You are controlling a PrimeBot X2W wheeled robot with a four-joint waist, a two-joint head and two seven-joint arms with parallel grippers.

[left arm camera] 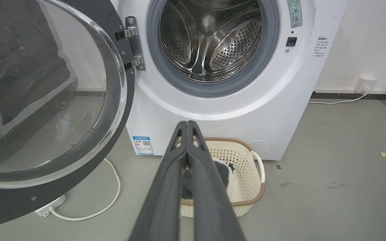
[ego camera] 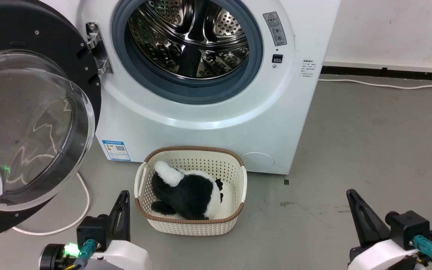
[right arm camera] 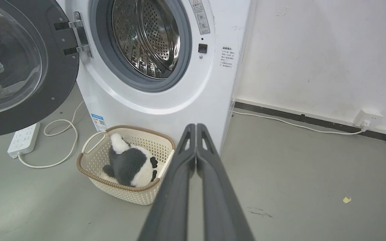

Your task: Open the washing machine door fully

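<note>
The white washing machine (ego camera: 216,112) (left arm camera: 233,103) (right arm camera: 166,100) fills the upper middle, its steel drum exposed inside a grey rubber ring. The washing machine door (ego camera: 24,123) (left arm camera: 45,100) (right arm camera: 15,67), a black disc with a bulging clear glass bowl, stands swung out wide on its left hinge. My left gripper (ego camera: 125,193) (left arm camera: 187,123) is shut and empty, low at the left, beside the basket and clear of the door. Low at the right, my right gripper (ego camera: 350,192) (right arm camera: 196,126) is shut too, holding nothing, above bare floor.
A cream basket (ego camera: 234,168) (left arm camera: 250,157) (right arm camera: 92,164) with a black-and-white plush toy (ego camera: 186,193) (right arm camera: 129,164) sits on the floor before the machine. A white power strip (right arm camera: 22,140) and cable (ego camera: 83,210) lie under the door. Another cable (ego camera: 384,85) runs along the wall at the right.
</note>
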